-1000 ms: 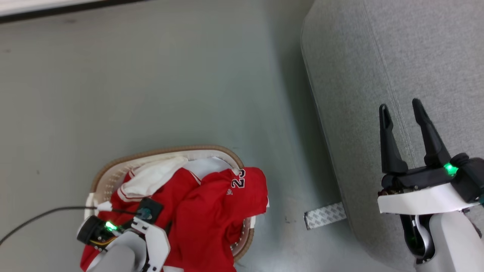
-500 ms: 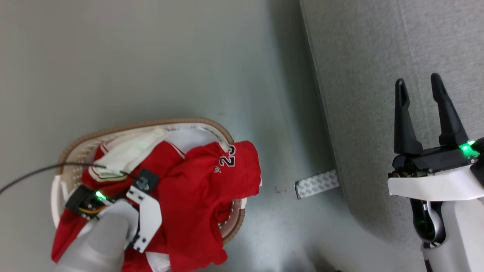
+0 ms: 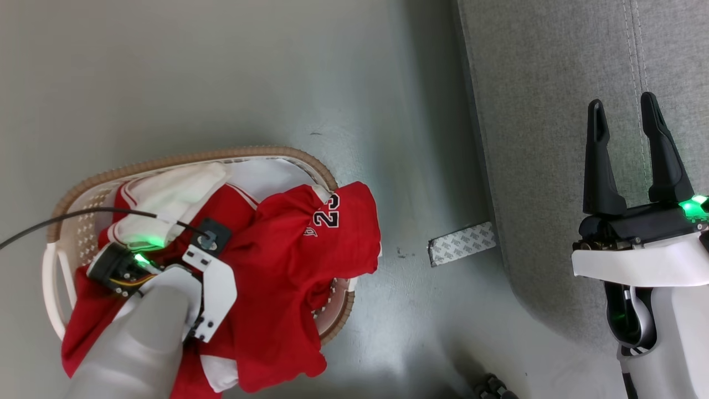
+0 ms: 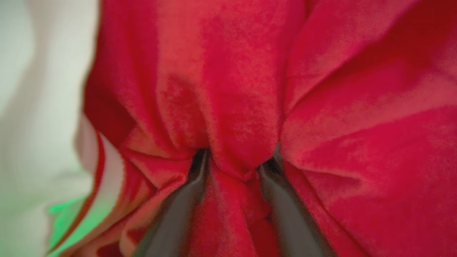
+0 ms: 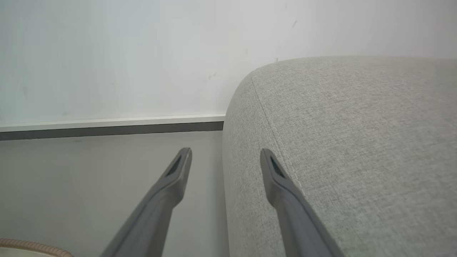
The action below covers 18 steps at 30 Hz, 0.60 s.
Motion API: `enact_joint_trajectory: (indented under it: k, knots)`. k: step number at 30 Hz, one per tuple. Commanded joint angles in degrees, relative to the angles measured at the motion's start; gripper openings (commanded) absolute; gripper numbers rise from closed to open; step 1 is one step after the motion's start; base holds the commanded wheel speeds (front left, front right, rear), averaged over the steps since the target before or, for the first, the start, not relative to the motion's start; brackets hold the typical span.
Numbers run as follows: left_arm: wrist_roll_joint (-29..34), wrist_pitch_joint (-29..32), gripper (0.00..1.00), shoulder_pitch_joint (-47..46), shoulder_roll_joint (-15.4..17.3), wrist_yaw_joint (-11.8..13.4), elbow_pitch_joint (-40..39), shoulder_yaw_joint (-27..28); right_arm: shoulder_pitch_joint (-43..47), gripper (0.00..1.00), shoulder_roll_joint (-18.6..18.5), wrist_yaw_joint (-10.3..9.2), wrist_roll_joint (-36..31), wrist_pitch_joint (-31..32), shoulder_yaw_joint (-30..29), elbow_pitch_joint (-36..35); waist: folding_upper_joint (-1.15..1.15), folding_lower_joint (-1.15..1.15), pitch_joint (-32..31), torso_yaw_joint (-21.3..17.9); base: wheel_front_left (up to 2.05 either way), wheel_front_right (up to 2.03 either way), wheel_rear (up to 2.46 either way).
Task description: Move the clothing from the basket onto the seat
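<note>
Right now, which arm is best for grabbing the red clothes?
Left. The left gripper is in the basket with clothing between its fingers; the right gripper hangs open near the seat.

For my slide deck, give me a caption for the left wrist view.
Left gripper buried in red clothing, a fold bunched between its fingers.

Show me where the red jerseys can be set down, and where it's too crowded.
Free: the top of the light grey woven-fabric sofa, bare all around the open right pincer; also the grey floor between sofa and oval cream plastic basket, bar a patterned tape strip. Crowded: the basket, heaped with red jerseys, left pincer pushed into them.
</note>
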Motion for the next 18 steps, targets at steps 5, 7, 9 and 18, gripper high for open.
enact_joint_trajectory:
  k: [5, 7, 9, 18]
  knots:
    - [-1.3, -2.5, 0.00, 0.7, -0.8, 0.3, 0.3, -0.1, -0.9, 1.00, 0.2, -0.12, 0.1, -0.2, -0.1, 0.6, 0.00, -0.01, -1.5, 0.5, 0.00, 0.00, 0.00]
    - [-1.9, -3.4, 0.00, 1.1, -1.1, 0.5, 0.3, 0.0, -0.8, 1.00, 0.3, -0.12, -0.1, -0.2, -0.1, 0.8, 0.00, -0.01, -2.4, 0.8, 0.00, 0.00, 0.00]
    - [-2.5, -4.5, 0.00, 1.5, -1.7, 0.4, 0.4, 0.3, -0.8, 1.00, 0.2, -0.12, -0.3, -0.2, -0.2, 1.1, 0.00, -0.01, -3.7, 1.2, 0.00, 0.00, 0.00]
    - [-6.6, -13.4, 0.00, 7.2, -5.9, 0.1, 0.2, 1.0, 2.4, 1.00, -1.9, -0.12, -1.4, -0.2, -0.4, 3.1, 0.00, -0.01, -16.9, 6.3, 0.00, 0.00, 0.00]
